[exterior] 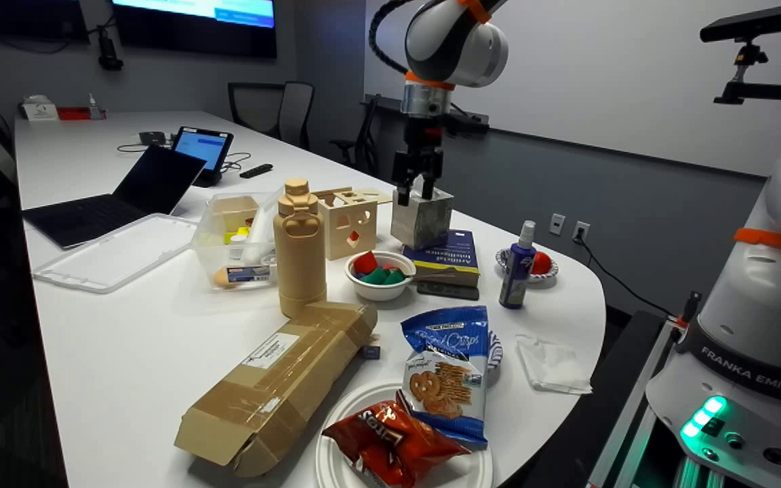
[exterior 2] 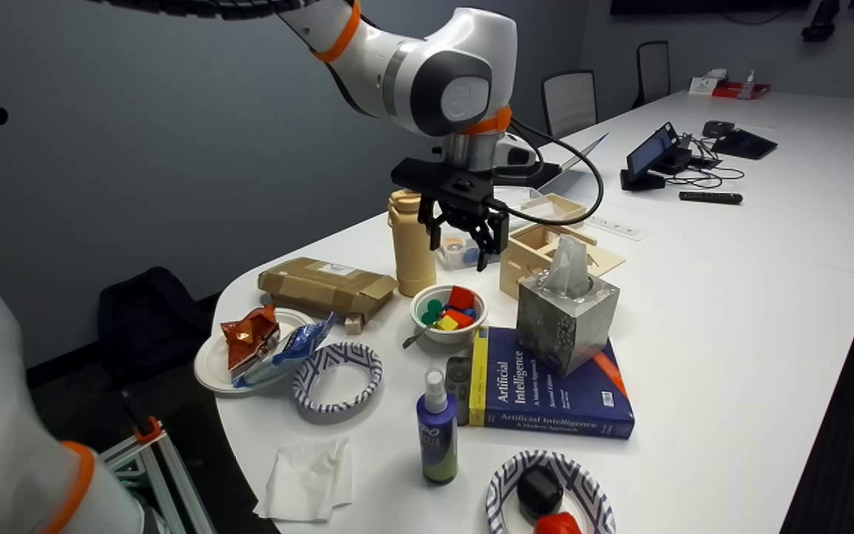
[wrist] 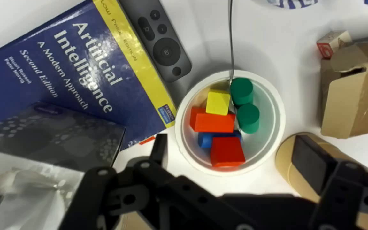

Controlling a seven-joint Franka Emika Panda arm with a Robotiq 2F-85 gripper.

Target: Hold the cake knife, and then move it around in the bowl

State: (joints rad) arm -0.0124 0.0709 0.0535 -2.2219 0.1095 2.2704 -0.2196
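gripper (exterior: pixel 415 198) spread, grasping nothing | wrist view: yellow block (wrist: pixel 218 102) | in an exterior view: hidden within bowl (exterior: pixel 380 293)

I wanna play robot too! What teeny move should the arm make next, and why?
Probably slide the open black pincer toward the thin silver metal handle: the pincer holds nothing, and in the wrist view that handle pokes over the far rim of the round white bowl.

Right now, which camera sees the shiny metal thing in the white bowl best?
The wrist view: from above, it shows the metal utensil crossing the rim of the bowl and running between the blocks, though the picture's top crops it. In both exterior views, mainly its handle shows, poking past the rim.
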